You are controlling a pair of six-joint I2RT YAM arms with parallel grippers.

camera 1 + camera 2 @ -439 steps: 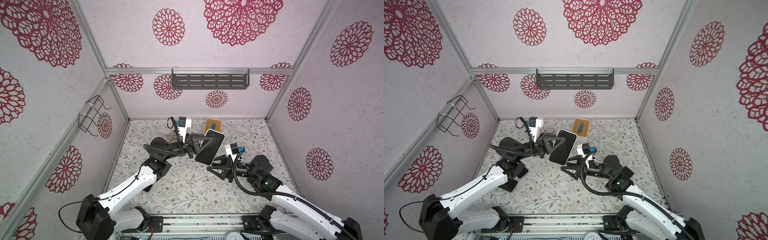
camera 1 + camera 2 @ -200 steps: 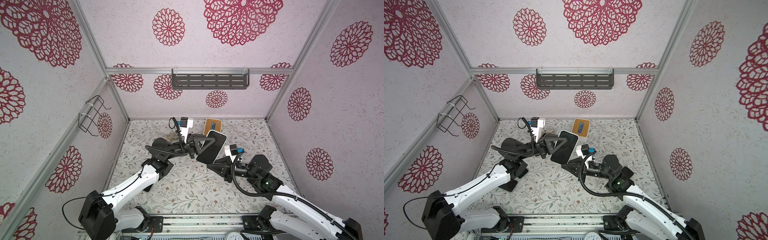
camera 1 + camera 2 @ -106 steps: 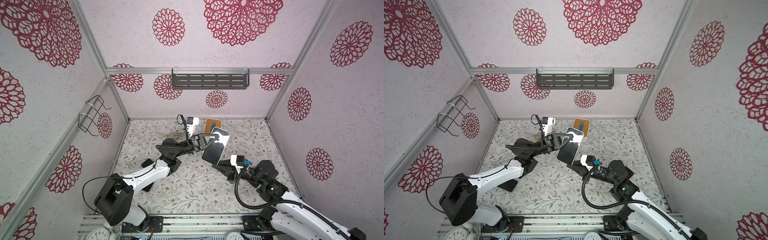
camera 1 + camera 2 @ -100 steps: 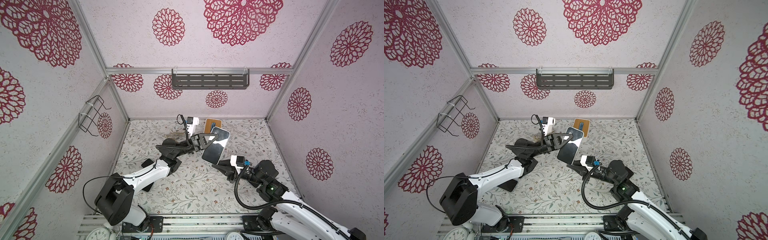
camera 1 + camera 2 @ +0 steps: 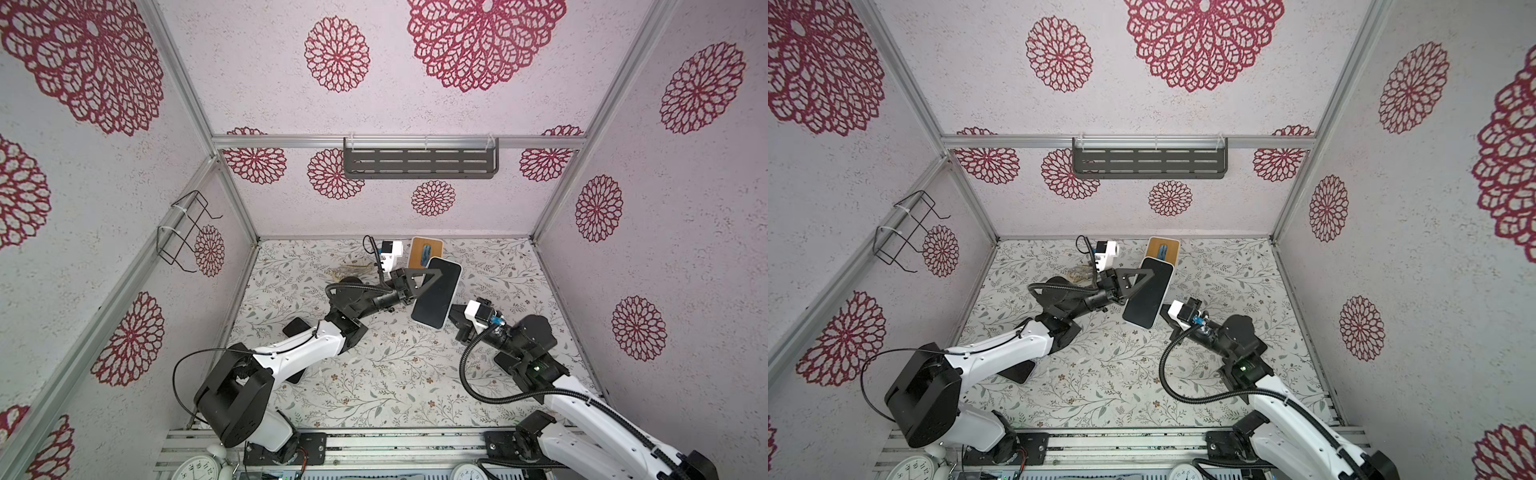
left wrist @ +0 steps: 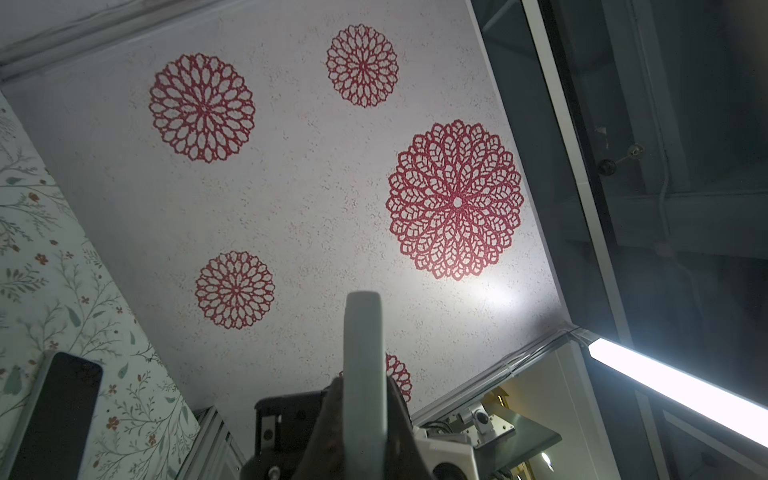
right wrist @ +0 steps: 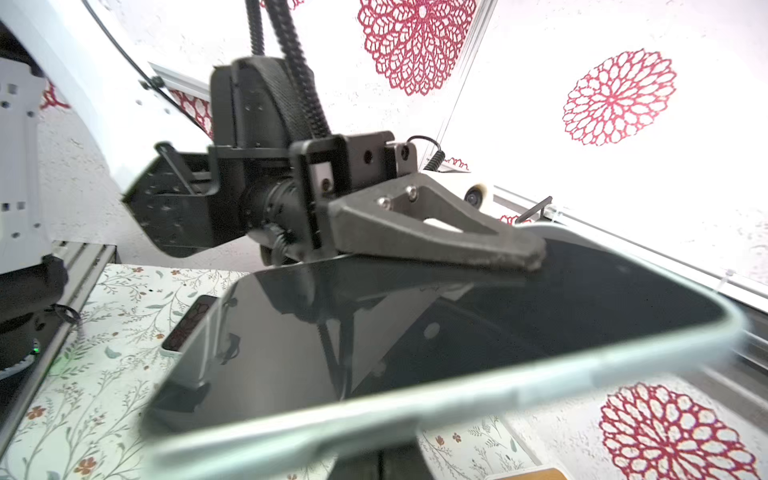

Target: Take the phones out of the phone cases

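To free the phone [image 5: 436,293], I should peel the pale case [image 7: 457,399] rim down off its near end with my right jaws, closed there, while my left jaws clamp phone and case firmly, one finger [image 7: 478,249] flat on the screen. My left forearm stretches forward, holding it tilted above the tabletop [image 5: 374,374]; my right arm reaches in low.

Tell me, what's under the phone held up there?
Flowery table lies below the phone. The right pincer reaches under its lower end, tips hidden. It covers a corner of the tan card.
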